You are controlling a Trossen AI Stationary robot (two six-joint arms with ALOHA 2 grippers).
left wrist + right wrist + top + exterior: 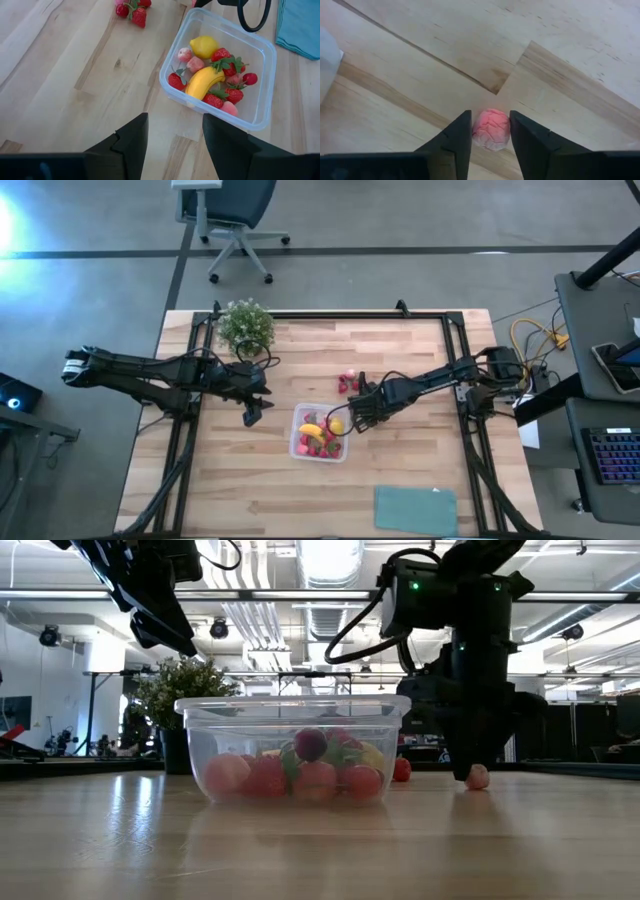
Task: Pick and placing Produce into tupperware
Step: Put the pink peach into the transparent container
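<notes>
A pink berry [491,130] is pinched on the wooden table [420,470] between the right gripper [491,131] fingers, just beside the tupperware [320,433], which is filled with banana [202,82], lemon [204,46] and berries. Left gripper [175,142] is held above the table, fingers apart, nothing held.

on the wooden table [400,360] the clear tupperware [319,432] holds a banana [311,430], a lemon [336,425] and red berries, the right gripper [357,413] just beside it, the left gripper [252,413] apart, loose berries [347,382], a potted plant [245,326] and a teal cloth [415,509] nearby.
</notes>
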